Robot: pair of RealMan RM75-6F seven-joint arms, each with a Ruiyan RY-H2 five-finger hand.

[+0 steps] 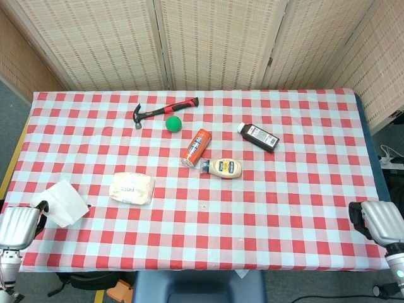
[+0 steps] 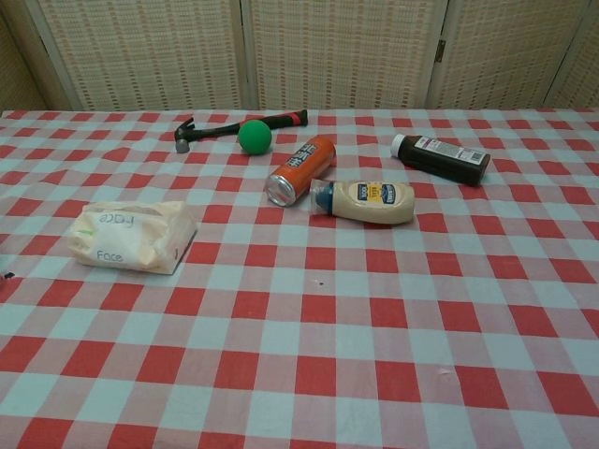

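Note:
My left hand is at the table's front left corner and holds a white tissue pulled free of the pack. The tissue pack lies flat on the checked cloth, to the right of that hand. My right hand hangs at the front right edge, away from every object, and whether anything is in it cannot be told. The chest view shows neither hand.
A hammer, a green ball, an orange can on its side, a mayonnaise bottle and a dark bottle lie across the table's middle and back. Wicker screens stand behind the red-checked table.

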